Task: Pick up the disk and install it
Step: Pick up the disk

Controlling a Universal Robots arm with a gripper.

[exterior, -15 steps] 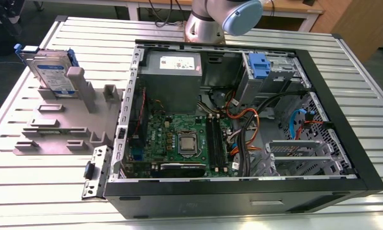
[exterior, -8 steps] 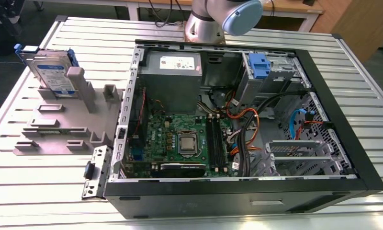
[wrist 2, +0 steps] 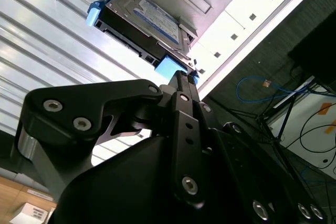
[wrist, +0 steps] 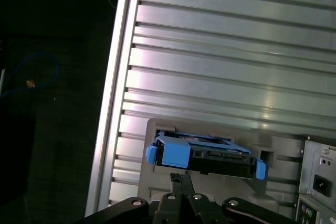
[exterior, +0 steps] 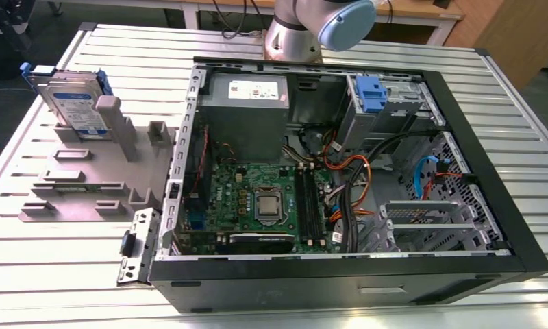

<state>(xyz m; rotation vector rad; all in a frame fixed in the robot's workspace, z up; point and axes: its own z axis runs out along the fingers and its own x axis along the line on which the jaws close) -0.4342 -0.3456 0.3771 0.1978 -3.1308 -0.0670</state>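
Observation:
The disk [exterior: 77,103] stands on edge in a grey holder [exterior: 91,185] on the exterior view's left, with its white-and-blue label facing out and a blue frame along its sides. In both wrist views the disk [wrist 2: 144,22] [wrist: 202,153] lies just beyond my black gripper [wrist 2: 184,75] [wrist: 181,178]. The fingertips are pressed together with nothing between them, a short gap away from the disk's blue end.
An open black computer case [exterior: 347,171] lies on the ribbed metal table [exterior: 55,274], showing its motherboard, cables and grey power supply [exterior: 246,110]. A blue bracket [exterior: 370,92] sits in the drive bay at the back. The arm's base [exterior: 301,31] stands behind the case.

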